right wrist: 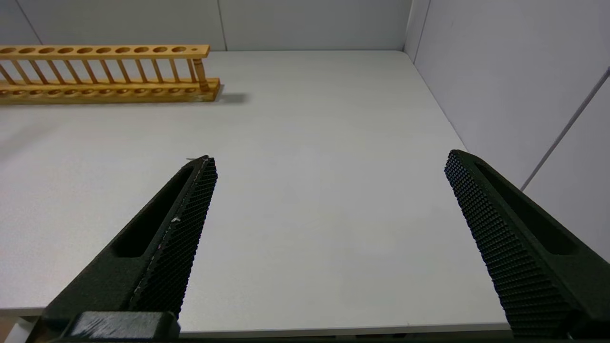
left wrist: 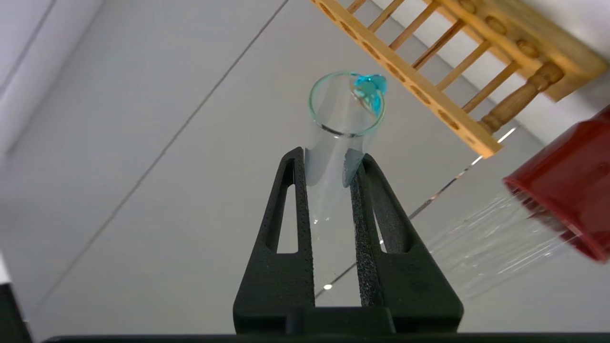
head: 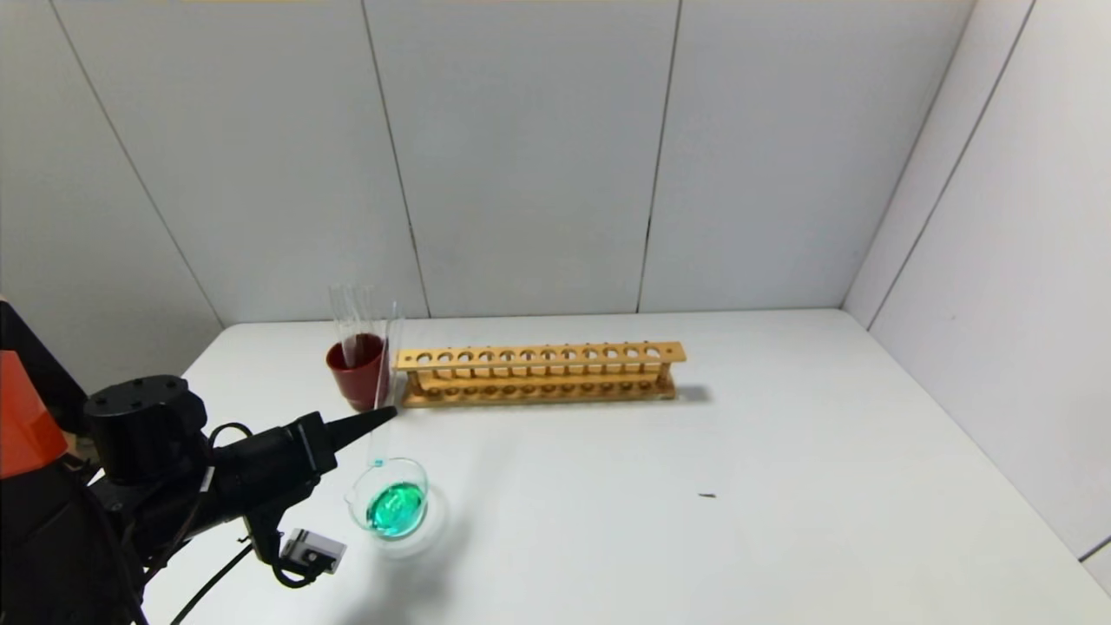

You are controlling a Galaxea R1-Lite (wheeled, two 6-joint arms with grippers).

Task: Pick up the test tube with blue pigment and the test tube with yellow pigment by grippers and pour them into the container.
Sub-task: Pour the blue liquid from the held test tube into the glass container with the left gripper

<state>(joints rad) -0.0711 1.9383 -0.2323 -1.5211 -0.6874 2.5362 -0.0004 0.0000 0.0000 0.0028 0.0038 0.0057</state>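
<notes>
My left gripper [head: 386, 415] is shut on the test tube with blue pigment [head: 379, 443] and holds it near upright, mouth down, over the container [head: 423, 486]. The container is a low clear glass dish on the table holding teal-green liquid. In the left wrist view the tube [left wrist: 333, 119] sits between the jaws of the left gripper [left wrist: 332, 153]; it looks nearly empty, with a blue drop at its rim. No yellow-tinted tube shows. My right gripper [right wrist: 329, 159] is open and empty over bare table near the front right, out of the head view.
A dark red cup [head: 356, 373] with colourless clear tubes [head: 350, 317] stands just behind the dish. An empty wooden tube rack [head: 538, 373] runs rightward from the cup. A small dark speck [head: 707, 496] lies mid-table. Grey walls close the back and right.
</notes>
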